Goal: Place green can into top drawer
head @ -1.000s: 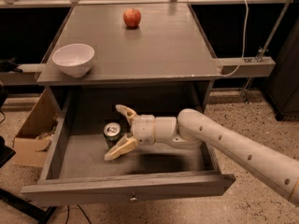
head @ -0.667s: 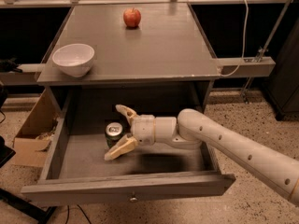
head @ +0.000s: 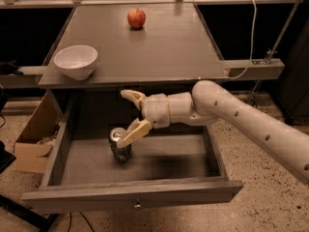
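Note:
The green can (head: 119, 148) stands upright on the floor of the open top drawer (head: 87, 195), left of its middle, silver top showing. My gripper (head: 127, 116) hangs just above and to the right of the can, under the table's front edge. Its fingers (head: 133, 133) are spread open and hold nothing. The lower finger crosses in front of the can's top rim in this view. The drawer is pulled out, with its small round knob (head: 138, 206) on the front panel.
A red apple (head: 136, 18) sits at the back of the grey tabletop (head: 159, 47). A white bowl (head: 76, 61) sits at the tabletop's front left corner. A cardboard box (head: 30, 140) stands on the floor left of the drawer.
My gripper has risen from around the can on the drawer floor to above it. The can stays standing in the drawer, free of the fingers.

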